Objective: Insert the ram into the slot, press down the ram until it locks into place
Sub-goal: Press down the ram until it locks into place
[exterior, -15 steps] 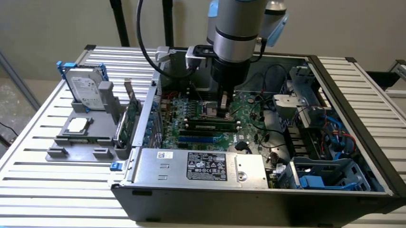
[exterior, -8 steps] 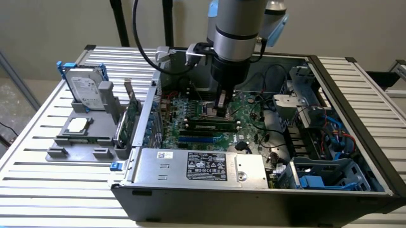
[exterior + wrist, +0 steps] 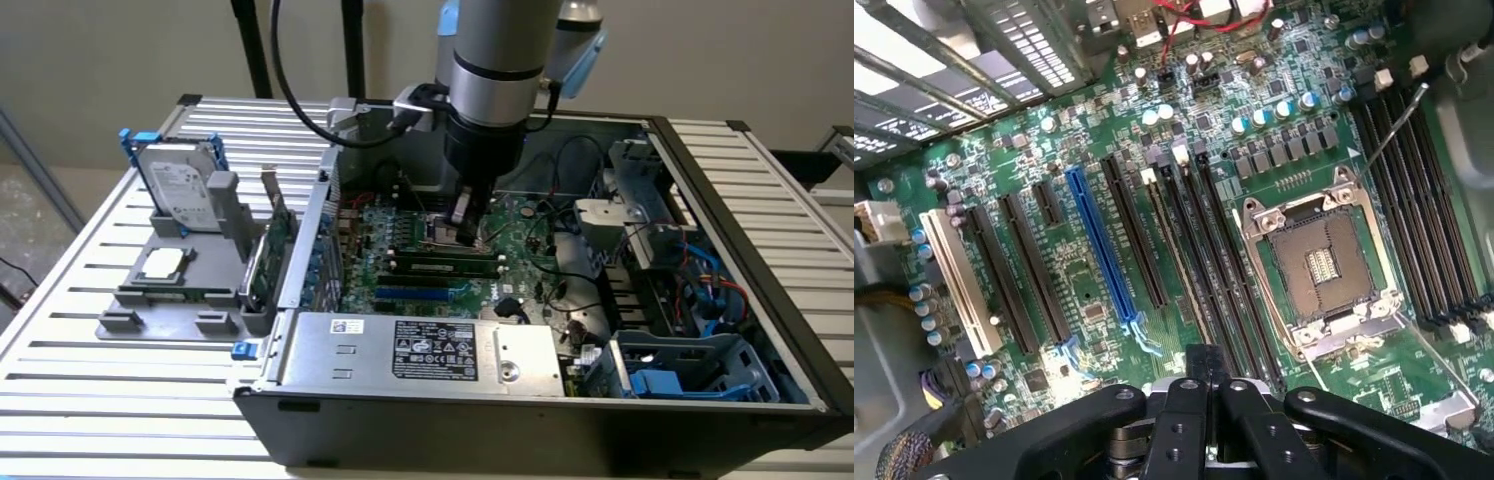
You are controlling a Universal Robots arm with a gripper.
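Looking at the exterior view first, we see the gripper (image 3: 466, 232) lowered inside the open computer case (image 3: 747, 330), its tip just above the motherboard (image 3: 400, 290). Just beside the tip, toward the camera, the ram (image 3: 441, 266) lies along the slot (image 3: 388, 268), seemingly seated or nearly so; we cannot tell whether the end latches have closed. The claw is together. If the stick sits tilted, a downward press could jam it or strain the board.

Turning to the wrist view, we see the gripper (image 3: 1199, 385) hanging over a bank of black memory sockets (image 3: 1204, 250) beside the processor socket (image 3: 1319, 265). We judge that a push landing off centre could lock one latch only, or touch neighbouring capacitors (image 3: 1274, 110).
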